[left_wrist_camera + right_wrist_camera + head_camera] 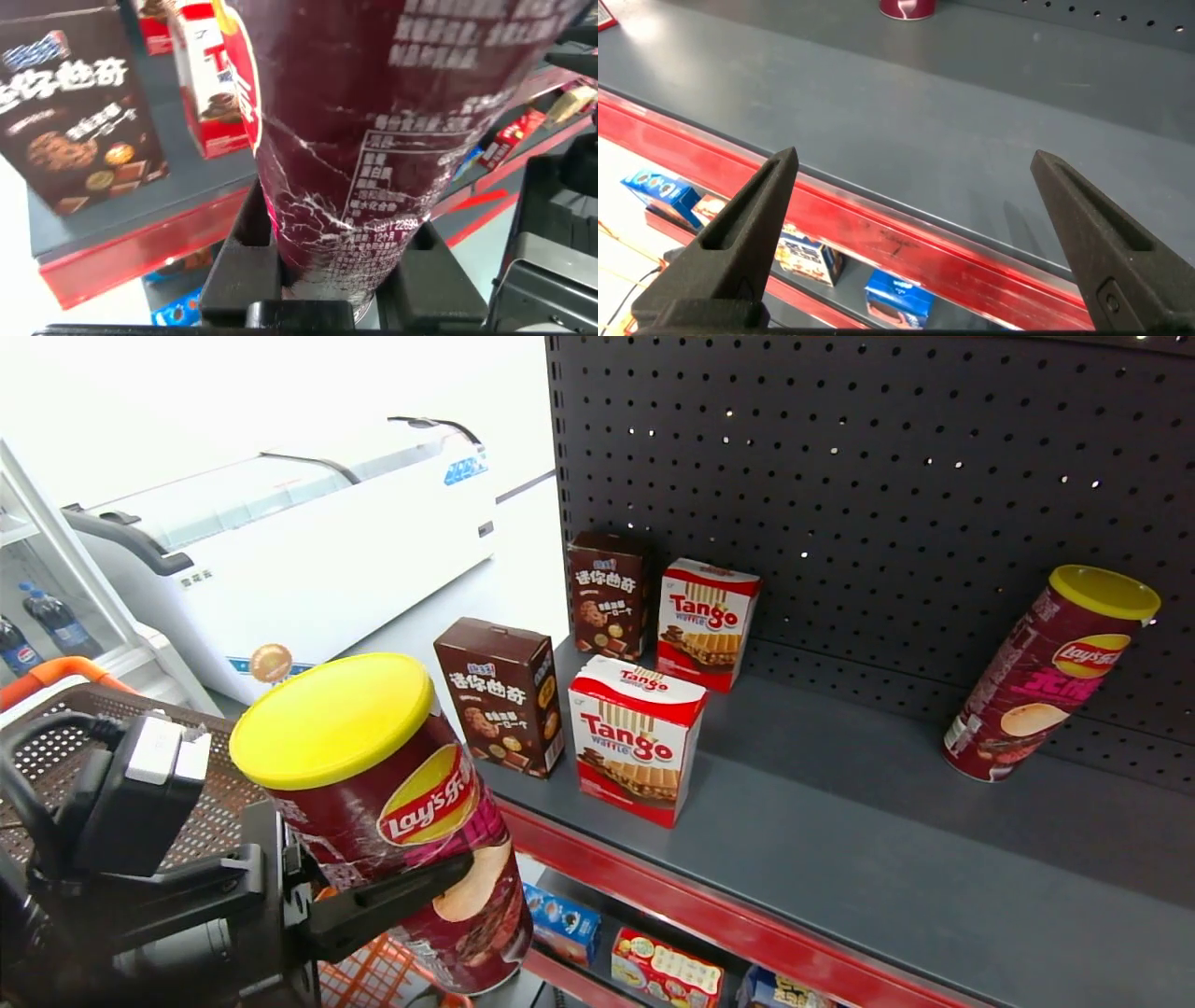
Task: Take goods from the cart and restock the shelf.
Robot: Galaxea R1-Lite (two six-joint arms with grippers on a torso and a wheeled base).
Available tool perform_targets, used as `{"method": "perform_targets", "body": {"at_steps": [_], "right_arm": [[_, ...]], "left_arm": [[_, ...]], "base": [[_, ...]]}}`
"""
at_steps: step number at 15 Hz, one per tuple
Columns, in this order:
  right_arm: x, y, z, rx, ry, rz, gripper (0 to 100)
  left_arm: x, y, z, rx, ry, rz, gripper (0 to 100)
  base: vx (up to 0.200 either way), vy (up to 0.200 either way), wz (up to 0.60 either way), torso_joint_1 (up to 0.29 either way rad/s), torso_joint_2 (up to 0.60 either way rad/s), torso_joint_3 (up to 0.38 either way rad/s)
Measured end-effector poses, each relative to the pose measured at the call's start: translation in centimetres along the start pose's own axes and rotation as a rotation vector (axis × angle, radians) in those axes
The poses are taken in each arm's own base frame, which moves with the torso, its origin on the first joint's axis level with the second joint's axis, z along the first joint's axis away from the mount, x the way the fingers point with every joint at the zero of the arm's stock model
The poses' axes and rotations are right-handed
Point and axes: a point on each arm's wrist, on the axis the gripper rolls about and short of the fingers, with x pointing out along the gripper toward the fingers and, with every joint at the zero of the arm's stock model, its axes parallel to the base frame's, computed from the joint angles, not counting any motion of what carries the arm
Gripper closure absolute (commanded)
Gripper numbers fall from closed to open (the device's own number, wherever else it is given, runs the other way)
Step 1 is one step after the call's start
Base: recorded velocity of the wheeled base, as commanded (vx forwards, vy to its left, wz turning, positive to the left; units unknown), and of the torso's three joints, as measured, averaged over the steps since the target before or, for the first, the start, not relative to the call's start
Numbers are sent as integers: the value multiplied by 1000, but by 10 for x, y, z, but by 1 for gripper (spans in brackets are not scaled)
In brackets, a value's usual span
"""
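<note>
Shelf (840, 840): dark grey board with a red front edge (653, 887) and a black pegboard (887, 476) along its back edge.
Left gripper (401, 891): clenched around the lower body of the held chips can (392, 803), one black finger crossing the can's front.
Held chips can: dark red tube with a yellow lid (331, 719), nearly upright, off the shelf and just outside its front-left corner, above the cart (56, 737).
Right gripper (915, 163): released, its two black fingers spread wide with nothing between them, hanging over the shelf's red front edge.
Second chips can (1036, 681): on the shelf near the back edge, toward the right, standing upright.
Wafer boxes: two red-and-white cartons standing upright, one (638, 737) close to the front edge, the other (707, 621) behind it near the back edge.
Cookie boxes: two brown cartons just left of the wafer boxes, one (504, 695) at the front-left corner, the other (607, 593) at the back-left corner.
Cart: brown mesh basket with an orange handle (56, 672).
Lower shelf goods (665, 971): small coloured packs under the red edge.
Freezer (308, 551): white chest with a glass lid, well behind the cart.
</note>
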Motion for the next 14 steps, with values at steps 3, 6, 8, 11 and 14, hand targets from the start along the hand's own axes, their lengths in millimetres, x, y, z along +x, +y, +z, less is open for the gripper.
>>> {"method": "perform_targets", "body": {"at_steps": [3,6,8,11,14], "right_arm": [[0,0,0,0,0,0,0],[0,0,0,0,0,-1,0],[0,0,0,0,0,0,0],[0,0,0,0,0,2,0],[0,0,0,0,0,1,0]], "left_arm": [[1,-3,1,2,-2,-17,100],[2,-4,1,4,-4,-24,100],[2,-4,0,3,-2,-25,100],[2,-4,0,1,1,-25,100],[1,-3,-1,-3,7,-20,100]], "base": [[0,0,-600,2,2,1],[0,0,-600,-1,2,1],[0,0,-300,1,4,-1],[0,0,0,0,0,0],[0,0,0,0,0,0]]}}
